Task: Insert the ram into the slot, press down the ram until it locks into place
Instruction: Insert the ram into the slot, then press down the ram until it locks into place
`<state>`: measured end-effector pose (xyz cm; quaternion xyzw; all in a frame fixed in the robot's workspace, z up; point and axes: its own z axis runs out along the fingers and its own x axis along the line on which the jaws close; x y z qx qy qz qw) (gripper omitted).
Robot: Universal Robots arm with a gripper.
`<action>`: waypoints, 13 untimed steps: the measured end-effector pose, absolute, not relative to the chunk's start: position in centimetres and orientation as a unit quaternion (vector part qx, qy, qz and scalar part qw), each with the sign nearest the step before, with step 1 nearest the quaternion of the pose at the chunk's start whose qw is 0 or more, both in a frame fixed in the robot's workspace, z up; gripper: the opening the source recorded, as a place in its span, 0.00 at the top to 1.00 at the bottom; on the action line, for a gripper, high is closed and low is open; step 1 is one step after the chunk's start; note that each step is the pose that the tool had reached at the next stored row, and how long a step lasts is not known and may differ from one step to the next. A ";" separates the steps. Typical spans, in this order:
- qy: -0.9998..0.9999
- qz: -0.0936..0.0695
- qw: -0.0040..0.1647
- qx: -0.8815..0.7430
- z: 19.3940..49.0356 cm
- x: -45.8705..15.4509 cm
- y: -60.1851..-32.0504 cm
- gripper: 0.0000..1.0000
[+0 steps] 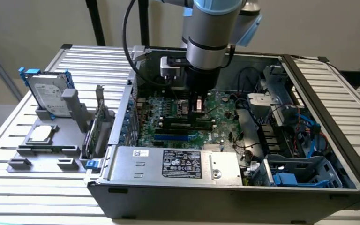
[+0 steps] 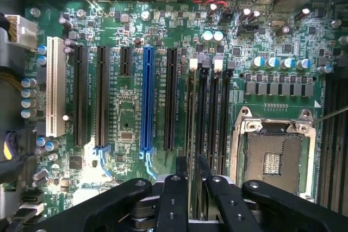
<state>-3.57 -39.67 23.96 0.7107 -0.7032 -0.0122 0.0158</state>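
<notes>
Part open and empty, tool was held over long narrow black plastic slot.

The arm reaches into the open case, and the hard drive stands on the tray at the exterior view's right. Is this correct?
No. The exterior view shows the hard drive on the tray at its left, beside the case. The arm does reach into the case.
</notes>
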 end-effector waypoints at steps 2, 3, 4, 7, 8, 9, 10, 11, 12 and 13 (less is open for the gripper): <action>-0.703 -0.012 0.016 0.711 24.7 -3.6 -39.7 0.78; -0.703 -0.012 0.016 0.711 25.0 -3.6 -39.7 0.78; -0.703 -0.013 0.016 0.711 25.2 -3.6 -39.7 0.81; -0.703 -0.013 0.016 0.711 25.2 -3.6 -39.7 0.90; -0.703 -0.013 0.016 0.711 25.2 -3.6 -39.7 0.90; -0.703 -0.013 0.016 0.711 25.2 -3.6 -39.7 0.90; -0.703 -0.013 0.016 0.711 25.2 -3.6 -39.7 0.90; -0.703 -0.013 0.016 0.711 25.2 -3.6 -39.7 0.90; -0.703 -0.013 0.016 0.711 25.2 -3.6 -39.7 0.90; -0.703 -0.013 0.016 0.711 25.2 -3.6 -39.7 0.90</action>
